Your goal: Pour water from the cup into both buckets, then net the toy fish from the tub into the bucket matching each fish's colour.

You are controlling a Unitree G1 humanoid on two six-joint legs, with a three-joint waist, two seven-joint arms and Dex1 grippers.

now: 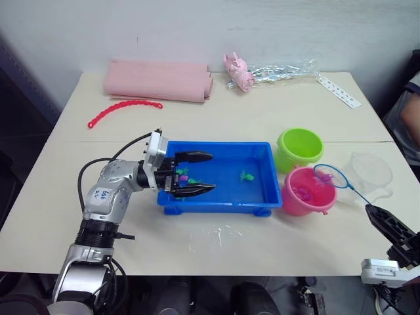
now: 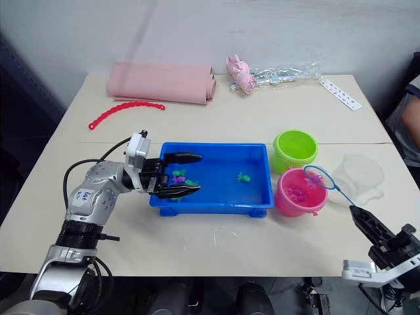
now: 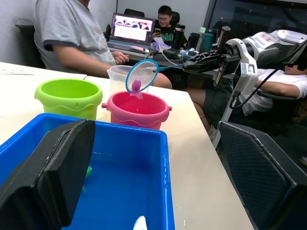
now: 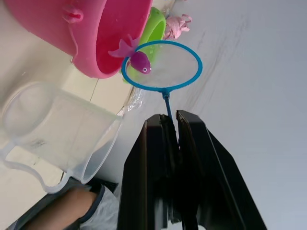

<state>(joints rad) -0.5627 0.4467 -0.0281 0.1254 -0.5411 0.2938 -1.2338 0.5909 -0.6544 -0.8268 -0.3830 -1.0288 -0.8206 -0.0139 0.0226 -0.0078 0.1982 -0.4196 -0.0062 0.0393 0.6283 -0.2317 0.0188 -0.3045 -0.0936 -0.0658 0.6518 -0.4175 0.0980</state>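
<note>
No legible labels; right hand (image 4: 171, 125) pinches net (image 4: 161, 65) with a pink fish (image 4: 136, 60) over pink bucket (image 1: 307, 191), left hand (image 1: 202, 173) wide over tub (image 1: 266, 172).

- The left arm (image 1: 105, 197) has silver-grey rounded metallic shells, with a small blue marking printed on the forearm casing.
- A ribbed black ring joins its segments near the elbow.
- Black cables loop out from the forearm and run to the wrist.
- A small white box-shaped module sits at the wrist.
- The left gripper (image 1: 194, 173) has two black, tapered, pointed fingers.
- The right gripper (image 1: 388, 226) is black too, with a white block mounted behind it.
</note>
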